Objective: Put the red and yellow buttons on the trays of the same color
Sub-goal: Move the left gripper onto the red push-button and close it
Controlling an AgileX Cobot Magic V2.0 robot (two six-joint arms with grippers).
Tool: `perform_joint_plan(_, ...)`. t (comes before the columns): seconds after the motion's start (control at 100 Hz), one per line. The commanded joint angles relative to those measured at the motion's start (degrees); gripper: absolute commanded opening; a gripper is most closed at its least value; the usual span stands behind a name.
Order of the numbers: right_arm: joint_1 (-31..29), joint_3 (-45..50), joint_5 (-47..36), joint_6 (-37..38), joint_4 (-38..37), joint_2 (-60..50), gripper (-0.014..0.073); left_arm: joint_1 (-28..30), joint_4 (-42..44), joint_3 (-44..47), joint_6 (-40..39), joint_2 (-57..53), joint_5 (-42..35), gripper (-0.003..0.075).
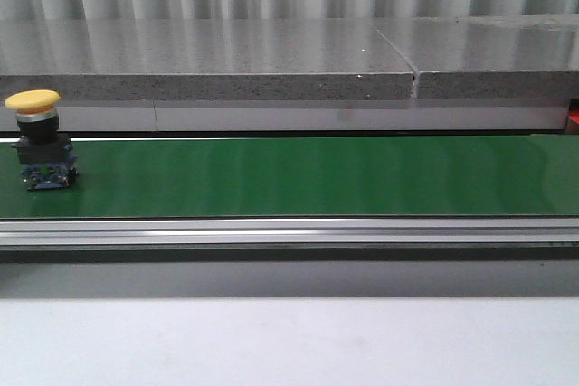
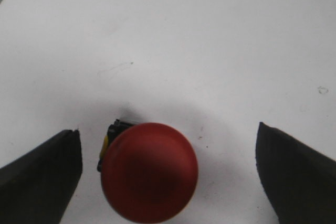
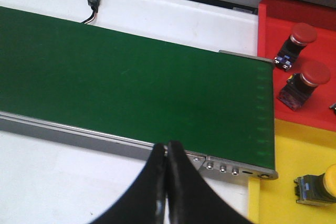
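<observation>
At the far left of the front view a yellow button point(image 1: 36, 137) stands upright on the green belt point(image 1: 308, 176). The left pincer point(image 2: 168, 179) is spread wide above the white counter point(image 2: 199, 40), a red button point(image 2: 149, 171) low in the frame between its fingers point(image 2: 44, 177) with gaps on both sides. The right pincer point(image 3: 167, 182) is pressed together, holding nothing, over the belt's near rail; at the right edge, two red buttons point(image 3: 302, 80) sit on the red tray point(image 3: 273, 51) and one yellow button on the yellow tray point(image 3: 283, 156).

Even, bright light; sheen streaks the green belt point(image 1: 317, 174), and the close red button point(image 2: 149, 171) is soft-focused
</observation>
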Motion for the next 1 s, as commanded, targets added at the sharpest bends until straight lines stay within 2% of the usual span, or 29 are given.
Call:
perform_joint_plan(0.0,0.1,-1.44,-3.41,-0.14,0.2,-0.17,-0.0071,0.16,-0.44,-1.73,-1.1,-2.39,-1.15,0.0587)
perform_joint_plan(0.11,0.1,-1.44,-3.41,-0.14,0.2,-0.17,-0.0071,0.16,-0.44,-1.73,-1.1,-2.39,-1.53,0.047)
perform_joint_plan(0.28,0.1,-1.44,-3.41,-0.14,0.2,-0.17,-0.0071,0.16,-0.44,-1.73,-1.1,-2.82,-1.14,0.0137)
perform_joint_plan(0.38,0.1,-1.44,-3.41,-0.14,0.2,-0.17,-0.0071,0.16,-0.44,-1.73,-1.1,-3.8,-0.23,-0.0015)
perform_joint_plan(0.75,0.1,-1.44,-3.41,-0.14,0.2,-0.17,-0.0071,-0.75,-1.53,-1.73,-1.1,-15.34,7.9,-0.002)
perform_joint_plan(0.99,0.1,-1.44,-3.41,-0.14,0.2,-0.17,-0.0071,-6.03,2.73,0.05,-0.77,-23.84,9.56,-0.002)
